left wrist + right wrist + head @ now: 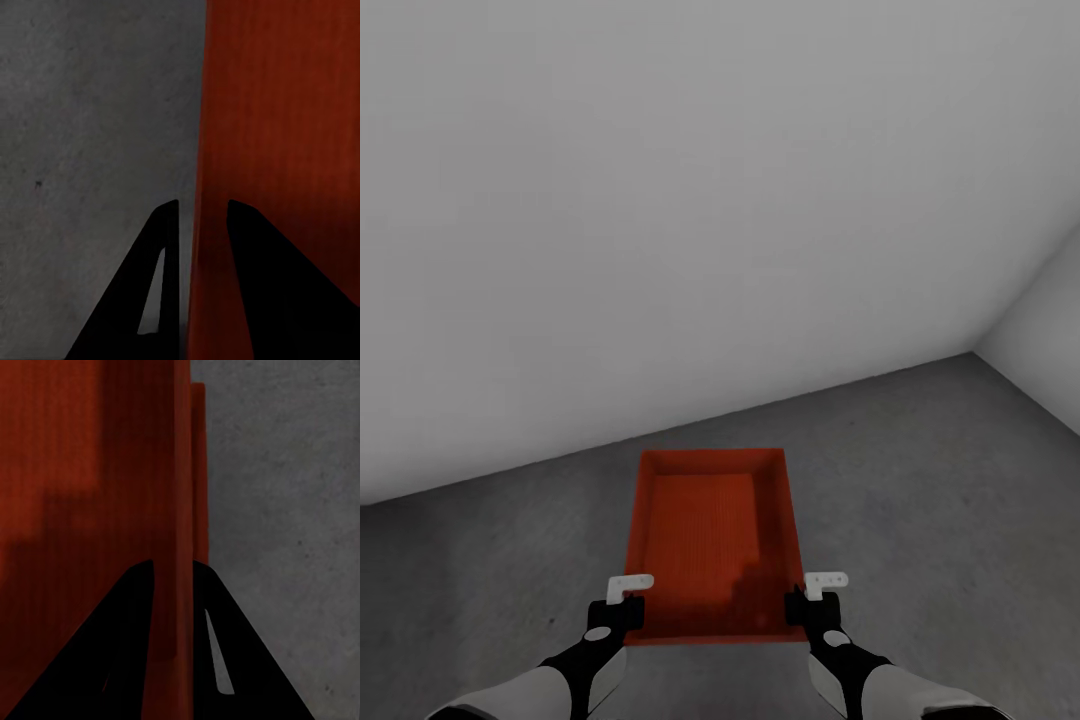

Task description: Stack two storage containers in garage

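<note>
An orange-red container [712, 540] sits low over the grey concrete floor [920, 470] of the garage, close to the pale wall [660, 220] and near its corner. It is open side up and empty; whether it rests on the concrete or hangs just above cannot be told. The left gripper [628, 598] pinches the near end of one long wall, the right gripper [812, 598] the opposite wall. Each wrist view shows the jaws nearly shut, one finger inside the thin wall and one outside. The grip at both sides keeps the bin level, probably for setting it down as the base of the stack. The second container is yet to be stacked.
</note>
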### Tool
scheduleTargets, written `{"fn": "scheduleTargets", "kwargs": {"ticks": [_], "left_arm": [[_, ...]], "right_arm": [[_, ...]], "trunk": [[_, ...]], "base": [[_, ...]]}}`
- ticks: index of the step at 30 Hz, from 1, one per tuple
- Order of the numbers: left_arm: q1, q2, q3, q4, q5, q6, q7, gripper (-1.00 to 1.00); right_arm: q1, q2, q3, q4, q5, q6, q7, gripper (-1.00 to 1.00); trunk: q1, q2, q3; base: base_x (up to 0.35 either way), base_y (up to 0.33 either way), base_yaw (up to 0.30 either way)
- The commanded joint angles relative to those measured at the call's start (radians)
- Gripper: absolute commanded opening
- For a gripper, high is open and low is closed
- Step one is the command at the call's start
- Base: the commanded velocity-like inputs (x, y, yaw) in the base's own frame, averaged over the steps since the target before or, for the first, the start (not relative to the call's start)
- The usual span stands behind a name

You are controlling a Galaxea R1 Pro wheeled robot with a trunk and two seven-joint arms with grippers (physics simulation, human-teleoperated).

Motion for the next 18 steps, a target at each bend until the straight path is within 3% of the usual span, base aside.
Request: {"fn": "scheduleTargets", "kwargs": {"ticks": [1, 8, 18], "left_arm": [[-0.001, 0.000, 0.000, -0.001, 0.003, -0.029, 0.017, -1.00], [0.000, 0.000, 0.000, -0.001, 0.003, -0.029, 0.017, -1.00], [-0.001, -0.001, 0.000, -0.001, 0.003, -0.029, 0.017, -1.00]], "right_arm": [[-0.001, 0.024, -0.049, 0.005, -0.037, -0.008, -0.007, -1.00], [-0.001, 0.024, -0.049, 0.005, -0.037, -0.008, -0.007, -1.00], [-0.001, 0.025, -0.049, 0.005, -0.037, -0.008, -0.007, -1.00]], "trunk": [[0.000, -0.001, -0.001], [0.000, -0.001, -0.001], [0.000, -0.001, -0.001]], "base": [[0.000, 0.000, 0.025], [0.000, -0.016, 0.008], [0.000, -0.164, 0.000]]}}
